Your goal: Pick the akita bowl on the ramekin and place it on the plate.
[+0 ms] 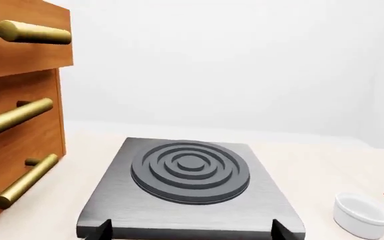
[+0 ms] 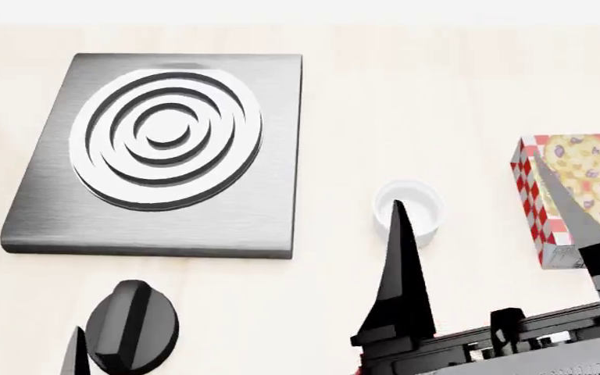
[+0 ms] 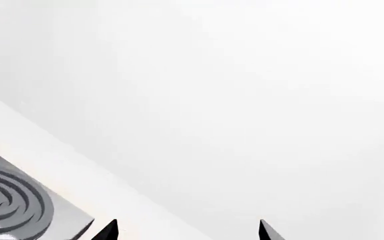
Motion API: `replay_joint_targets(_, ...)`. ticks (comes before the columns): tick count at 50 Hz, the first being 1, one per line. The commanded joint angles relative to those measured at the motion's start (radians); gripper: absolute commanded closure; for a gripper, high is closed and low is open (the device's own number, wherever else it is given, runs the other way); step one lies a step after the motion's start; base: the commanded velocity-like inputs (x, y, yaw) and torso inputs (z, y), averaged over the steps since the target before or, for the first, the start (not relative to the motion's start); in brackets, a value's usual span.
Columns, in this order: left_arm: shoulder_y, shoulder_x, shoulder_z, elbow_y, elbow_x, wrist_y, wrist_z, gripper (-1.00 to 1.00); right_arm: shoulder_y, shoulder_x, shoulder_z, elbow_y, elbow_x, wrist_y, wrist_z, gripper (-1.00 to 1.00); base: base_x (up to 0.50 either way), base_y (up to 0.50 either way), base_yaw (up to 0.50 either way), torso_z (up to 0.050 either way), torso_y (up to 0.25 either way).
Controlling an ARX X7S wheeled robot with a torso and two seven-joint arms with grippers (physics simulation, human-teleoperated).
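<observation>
My right gripper hangs with its 2 jaws wide apart, the ramekin just behind the left one. My left gripper's jaws are parted too, near the stove plate.

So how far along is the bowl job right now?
Done: the ramekin carries no bowl. In hand: nothing; the right gripper and left gripper are open and empty. Left: unclear, since neither akita bowl nor plate is in view.

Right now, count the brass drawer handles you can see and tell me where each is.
3, all on the wooden cabinet left of the stove plate, stacked: top, middle, bottom. More may lie outside the left wrist view.
</observation>
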Motion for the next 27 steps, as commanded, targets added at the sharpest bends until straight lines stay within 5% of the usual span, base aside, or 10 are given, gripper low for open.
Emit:
replay_joint_targets(1,0.0,-0.004,0.003,-0.003,-0.005,0.006,0.003,-1.0,-0.01,-0.041,0.04,0.037,0.052,-0.084,0.077,-1.0,0.0,0.0,0.0,0.0,0.25)
replay_joint_targets(27,0.002,-0.008,0.015,-0.004,0.002,0.023,0.005,-1.0,-0.048,-0.062,0.119,0.053,0.184,-0.244,0.148,-1.0,0.0,0.0,0.0,0.0,0.25)
